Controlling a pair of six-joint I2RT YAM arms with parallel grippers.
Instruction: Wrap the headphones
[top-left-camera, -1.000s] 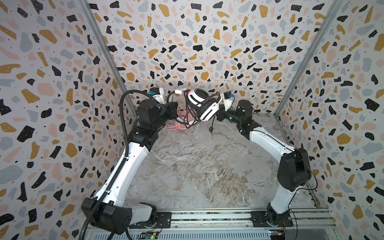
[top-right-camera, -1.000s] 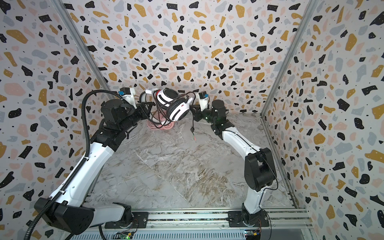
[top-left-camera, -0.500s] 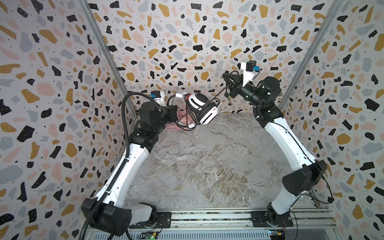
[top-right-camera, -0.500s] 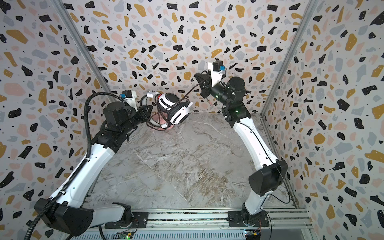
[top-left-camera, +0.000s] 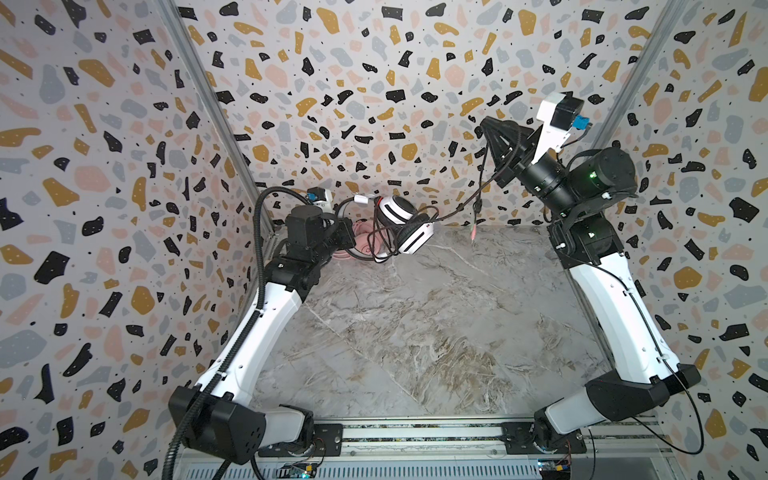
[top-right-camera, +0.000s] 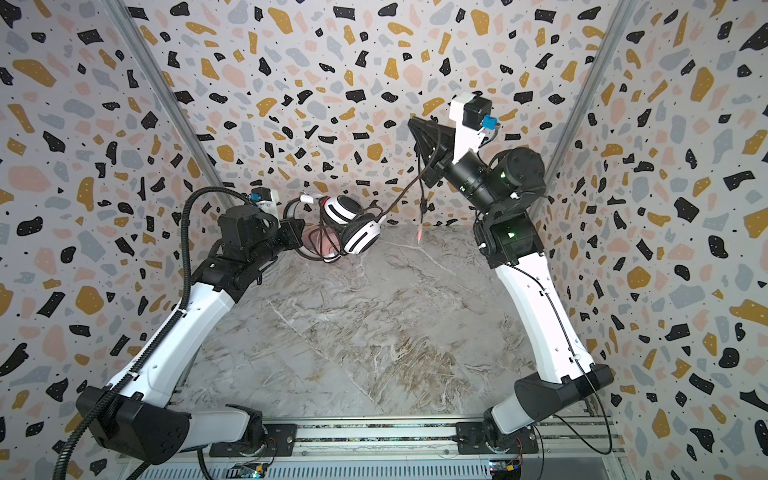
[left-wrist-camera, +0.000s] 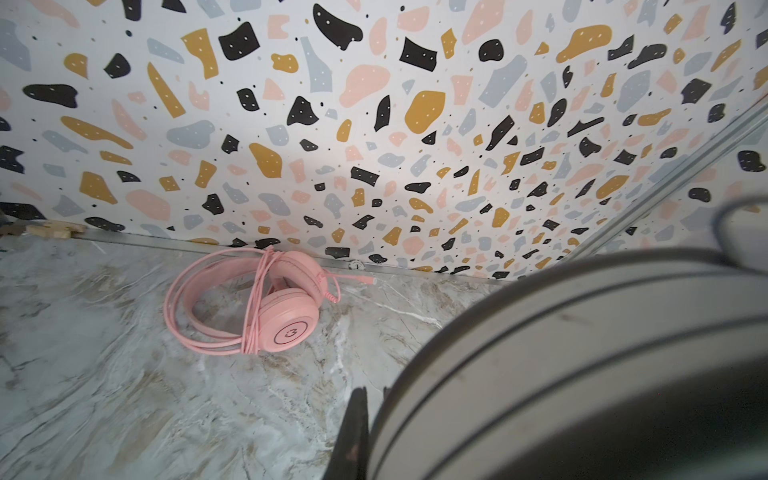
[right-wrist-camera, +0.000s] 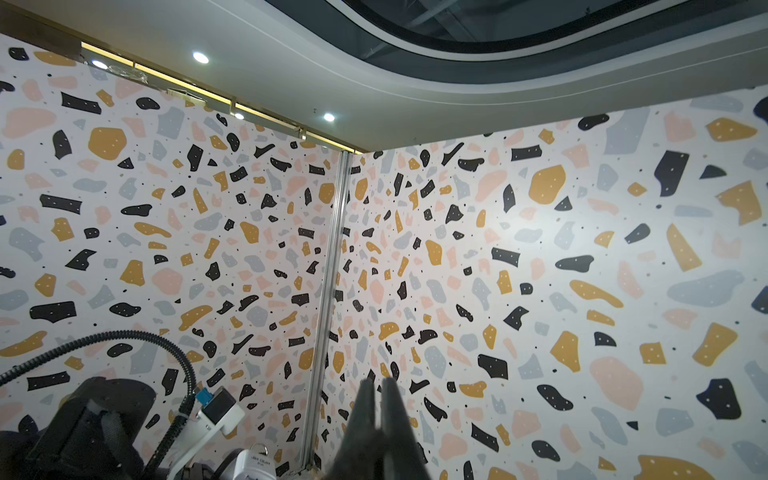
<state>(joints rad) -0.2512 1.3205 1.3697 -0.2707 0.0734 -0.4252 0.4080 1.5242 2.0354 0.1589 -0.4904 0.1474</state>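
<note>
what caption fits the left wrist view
Pink headset, cord wrapped round it, lies on the table by the wall; white headset blurs the foreground

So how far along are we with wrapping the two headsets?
Done: the pink corded over-ear headset lies on the marble table with its pink cord bundled around it. In hand: the left gripper holds the white headset with black stripes off the table while the right gripper, raised, pulls its black cord out taut. Left: winding that cord around the headset and setting it down.
</note>
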